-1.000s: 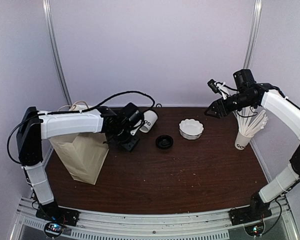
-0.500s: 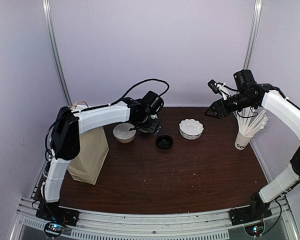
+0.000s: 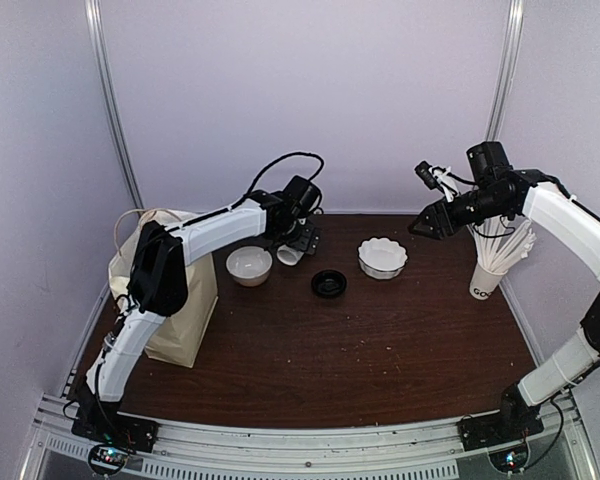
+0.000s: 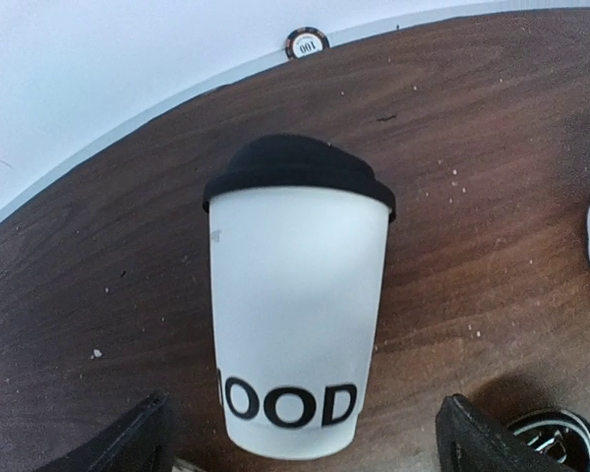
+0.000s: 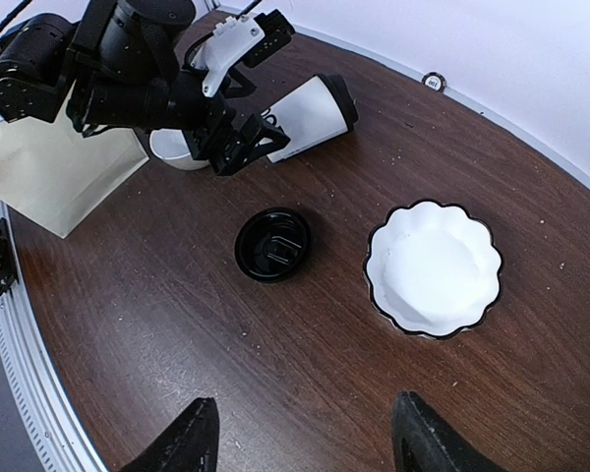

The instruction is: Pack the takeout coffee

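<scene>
The white paper cup [image 4: 300, 295] is seen lying on its side on the brown table [image 4: 492, 147], in the middle of the left wrist view, with the dark letters "OOD" near its lower end. Its black lid [image 4: 295, 172] is fitted on the mouth and is pointed to the upper edge of the frame. The left gripper [image 4: 305, 438] is placed at the base end of the cup with its fingers [image 4: 128, 442] spread wide, one at the lower left corner and one at the lower right. A strip of table is visible between each finger and the cup wall, so the cup is not squeezed.

In the top view the cup is found at the upper centre, just right of a plain white bowl [image 3: 249, 265]. A loose black lid [image 3: 328, 284] is laid lower right of the cup, apart from it, and a scalloped white bowl [image 3: 382, 257] is placed further right. A paper bag [image 3: 175, 300] is stood at the left side, and a cup with white sticks [image 3: 487, 278] near the right edge.

The right gripper [image 3: 423, 222] is held in the air at the upper right with nothing in it. In its own wrist view the two fingers [image 5: 192, 438] are parted widely at the bottom edge.
</scene>
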Tool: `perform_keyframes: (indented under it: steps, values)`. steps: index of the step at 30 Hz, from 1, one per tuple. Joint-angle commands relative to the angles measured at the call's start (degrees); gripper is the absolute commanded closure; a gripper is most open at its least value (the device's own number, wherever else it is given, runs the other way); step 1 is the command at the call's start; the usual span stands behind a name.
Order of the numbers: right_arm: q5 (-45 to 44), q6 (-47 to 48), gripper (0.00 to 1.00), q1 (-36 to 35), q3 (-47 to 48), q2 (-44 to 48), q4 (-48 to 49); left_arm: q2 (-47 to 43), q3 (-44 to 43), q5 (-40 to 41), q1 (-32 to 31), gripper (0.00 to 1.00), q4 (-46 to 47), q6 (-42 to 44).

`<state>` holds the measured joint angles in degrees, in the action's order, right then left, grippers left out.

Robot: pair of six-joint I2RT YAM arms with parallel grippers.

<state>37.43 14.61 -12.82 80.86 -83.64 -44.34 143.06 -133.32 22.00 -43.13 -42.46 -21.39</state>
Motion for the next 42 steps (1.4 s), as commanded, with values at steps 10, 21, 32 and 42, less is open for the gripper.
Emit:
perform_keyframes:
  steps: [10,21,32,42]
  values:
    - [1.5,-0.3,0.37,0.1,-0.6,0.1,1.4,8.0,-6.5,-2.6,2.1,0.04,-0.7,-1.7]
    - [1.7,-0.3,0.38,0.1,-0.7,0.4,1.5,7.7,-6.3,-4.5,2.8,0.2,0.5,-1.6]
    - [1.4,-0.3,0.37,0.1,-0.8,1.2,1.4,1.9,0.4,-7.7,3.1,0.4,5.0,-1.8]
    - [1.0,0.9,0.37,0.1,1.7,2.5,0.0,-18.5,19.5,-13.6,-0.7,0.41,21.5,7.8]
